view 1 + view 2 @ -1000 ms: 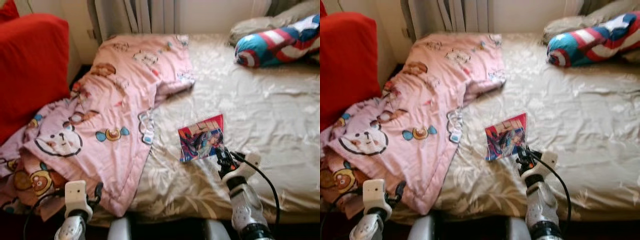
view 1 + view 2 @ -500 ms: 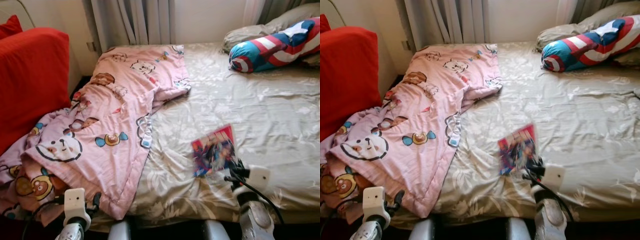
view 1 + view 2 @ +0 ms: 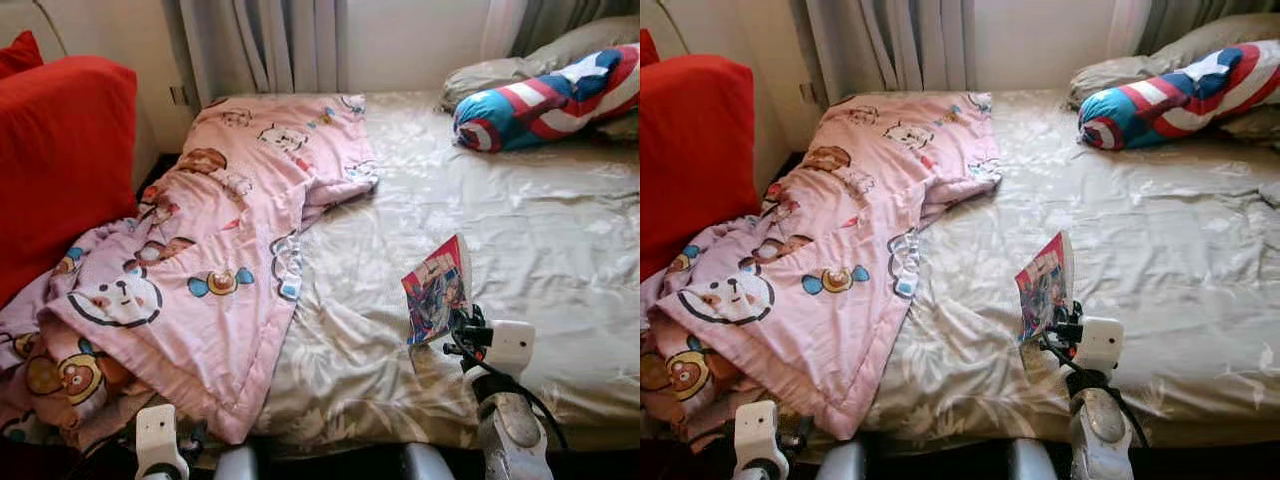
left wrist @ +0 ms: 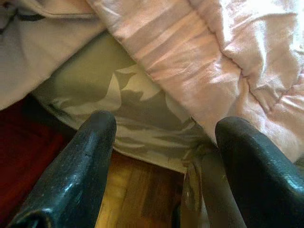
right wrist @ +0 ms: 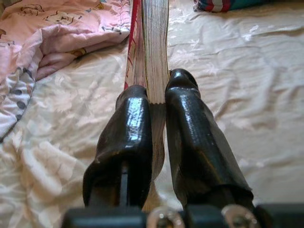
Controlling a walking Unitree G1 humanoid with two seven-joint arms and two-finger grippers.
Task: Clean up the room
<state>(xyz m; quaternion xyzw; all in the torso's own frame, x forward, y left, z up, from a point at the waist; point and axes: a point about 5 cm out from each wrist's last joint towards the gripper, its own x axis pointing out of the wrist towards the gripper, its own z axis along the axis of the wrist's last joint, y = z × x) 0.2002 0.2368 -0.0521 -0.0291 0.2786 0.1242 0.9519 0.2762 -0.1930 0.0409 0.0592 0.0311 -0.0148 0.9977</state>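
Observation:
A comic book (image 3: 436, 292) with a red and blue cover stands tilted up on edge above the beige bed sheet (image 3: 560, 230), near the bed's front edge. My right gripper (image 3: 459, 331) is shut on its lower edge; in the right wrist view the black fingers (image 5: 135, 128) pinch the page block (image 5: 154, 47). My left gripper (image 4: 161, 156) is open, low by the bed's front left corner, under the hanging pink blanket (image 3: 210, 250). In the left eye view its white wrist (image 3: 157, 440) pokes up at the bottom.
The pink cartoon blanket spills off the bed's left side. A red sofa (image 3: 60, 160) stands to the left. A round striped shield-pattern pillow (image 3: 540, 95) and a beige pillow (image 3: 500, 70) lie at the bed's head. Curtains (image 3: 270, 40) hang behind. Wooden floor (image 4: 137, 199) shows under the bed edge.
The comic book has been lifted from lying flat on the sheet to standing on edge in my right gripper. The camera has also shifted. The left arm has sunk lower.

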